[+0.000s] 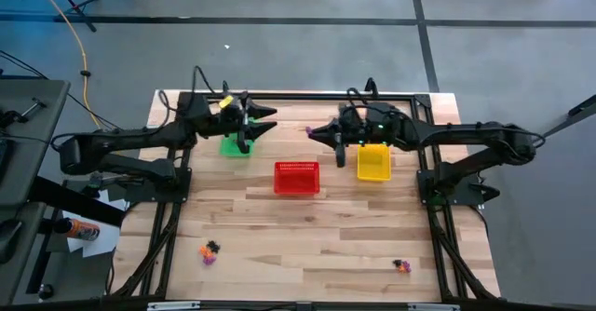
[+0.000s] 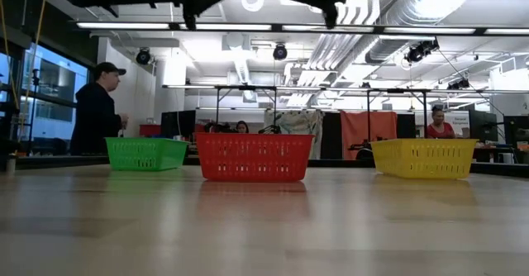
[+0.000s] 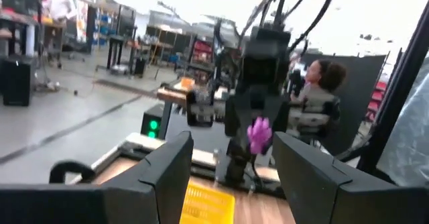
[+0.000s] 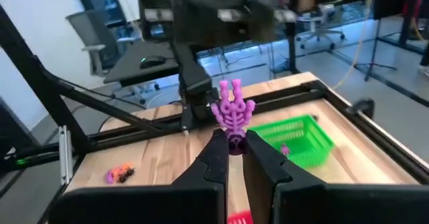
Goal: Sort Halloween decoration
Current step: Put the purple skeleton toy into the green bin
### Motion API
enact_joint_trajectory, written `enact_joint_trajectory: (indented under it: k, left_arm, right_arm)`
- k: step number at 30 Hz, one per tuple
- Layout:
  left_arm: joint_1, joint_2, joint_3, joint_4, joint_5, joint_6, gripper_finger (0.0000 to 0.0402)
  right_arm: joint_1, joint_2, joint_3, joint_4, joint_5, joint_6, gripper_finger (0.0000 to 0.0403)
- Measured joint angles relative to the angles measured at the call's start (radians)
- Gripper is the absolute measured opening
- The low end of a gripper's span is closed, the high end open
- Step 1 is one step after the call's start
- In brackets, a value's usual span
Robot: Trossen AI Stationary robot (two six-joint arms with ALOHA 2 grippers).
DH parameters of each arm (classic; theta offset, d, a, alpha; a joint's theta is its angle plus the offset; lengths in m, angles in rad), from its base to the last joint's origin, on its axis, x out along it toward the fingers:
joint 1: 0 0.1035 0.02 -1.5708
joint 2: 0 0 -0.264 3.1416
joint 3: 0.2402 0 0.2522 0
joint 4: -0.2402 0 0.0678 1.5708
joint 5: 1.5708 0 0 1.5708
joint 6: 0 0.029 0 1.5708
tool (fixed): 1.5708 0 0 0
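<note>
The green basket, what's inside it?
One small purple trinket lies inside the green basket. From above, the left gripper covers part of the basket, so anything else in there can't be seen.

You look over a pale wooden plank table (image 1: 307,246) on a grey concrete floor (image 1: 279,60) crossed by dark tape lines. At upper left of the high view, a yellow cable (image 1: 70,32) trails. In the low view, long ceiling strip lights (image 2: 273,26) glow above white ducts (image 2: 413,11); 1 dark-clothed person in a cap (image 2: 97,111) stands at left.
</note>
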Motion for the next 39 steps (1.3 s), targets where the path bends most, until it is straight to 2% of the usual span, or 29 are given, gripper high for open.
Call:
enact_joint_trajectory:
  k: [4, 8, 18, 33, 39]
  left_arm:
    - [-0.03, 0.046, 0.0, 0.007, 0.0, 0.001, 0.0197]
    - [-0.065, 0.068, 0.0, 0.008, 0.0, 0.067, 0.0197]
    - [-0.082, 0.072, 0.0, 0.042, -0.011, 0.128, 0.0192]
    - [-0.082, 0.126, -0.001, 0.117, -0.007, 0.157, 0.0092]
    - [-0.081, 0.125, -0.001, 0.116, -0.007, 0.157, 0.0035]
  right_arm:
    - [0.0, 0.091, 0.097, 0.0, -0.007, -0.021, 0.0014]
    - [-0.001, 0.171, 0.177, -0.044, -0.048, -0.056, 0.0014]
    - [-0.001, 0.228, 0.219, -0.053, -0.062, -0.064, 0.0014]
    - [-0.001, 0.228, 0.219, -0.053, -0.061, -0.06, 0.0014]
    - [0.0, 0.228, 0.219, -0.056, -0.061, -0.06, 0.0014]
